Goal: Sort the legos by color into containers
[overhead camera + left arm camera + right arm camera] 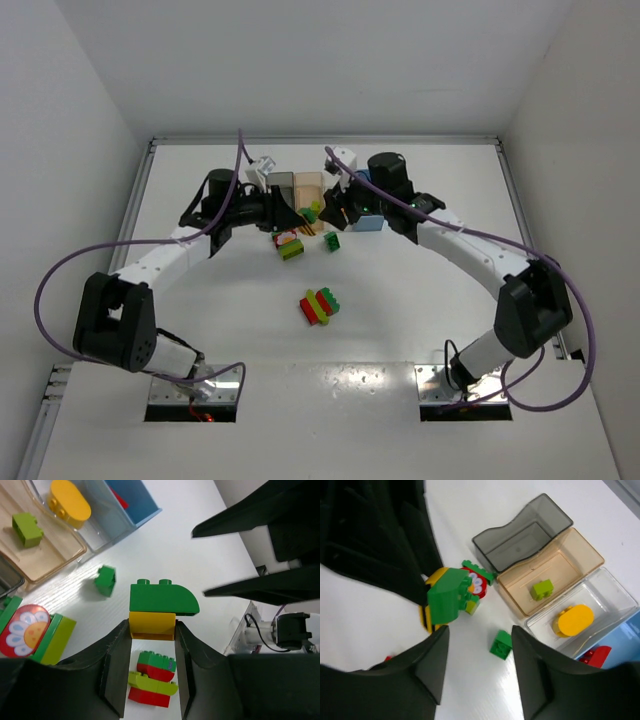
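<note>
Left end effector [151, 629] is clenched on a stacked yellow-and-dark-green plastic brick [161, 600], just near of the tan plastic bin [55, 550]. Right end effector [479, 636] is released and empty, near a small dark green brick [501, 644].

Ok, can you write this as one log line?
left pincer: shut on green-yellow lego | right pincer: open | tan bin: lime lego | clear bin: yellow lego

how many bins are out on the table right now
4, side by side in one row: the dark grey bin, then the tan bin, then the clear bin, then the blue bin, which is cut off at the frame edge. No fifth shows, though the arms could hide one.
</note>
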Controlling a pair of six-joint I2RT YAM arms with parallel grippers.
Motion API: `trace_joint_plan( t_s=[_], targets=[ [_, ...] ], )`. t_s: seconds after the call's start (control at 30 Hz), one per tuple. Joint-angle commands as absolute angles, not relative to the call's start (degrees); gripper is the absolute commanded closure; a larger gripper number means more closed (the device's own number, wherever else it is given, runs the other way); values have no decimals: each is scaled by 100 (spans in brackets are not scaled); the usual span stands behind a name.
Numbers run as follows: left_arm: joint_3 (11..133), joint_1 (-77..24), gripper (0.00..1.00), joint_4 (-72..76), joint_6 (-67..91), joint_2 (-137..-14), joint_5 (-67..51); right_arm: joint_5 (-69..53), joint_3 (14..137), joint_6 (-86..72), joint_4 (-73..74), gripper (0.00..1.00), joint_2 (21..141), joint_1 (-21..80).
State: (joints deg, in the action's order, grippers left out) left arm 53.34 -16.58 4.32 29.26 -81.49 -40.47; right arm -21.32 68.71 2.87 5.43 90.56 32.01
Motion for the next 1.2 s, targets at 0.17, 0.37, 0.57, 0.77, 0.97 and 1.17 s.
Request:
trace_joint_plan(
  t_s=[0.17,0.37,0.57,0.77,0.97,1.17],
  targets=[
    [5212,-1723,89,343,2751,-7831,-3955,-3233,6653,264,447,31,8437,3234],
    [5265,-1775,89,396,2751,-7884,-4008,-3585,6838,211,510,30,8823,3234],
    [5317,-1898,89,396,2751,-7884,-4061,-3463,6961,105,379,33,9026,3234],
    [5370,-1960,89,396,2751,-7937,-4061,-3138,7075,-9,229,37,9220,3234],
    [5370,-2065,89,396,2751,-7937,-4061,-2769,7075,-62,176,38,9272,3287],
    [5370,-2065,89,343,2699,-7937,-4113,-2409,6952,105,299,39,9220,3287]
  ],
)
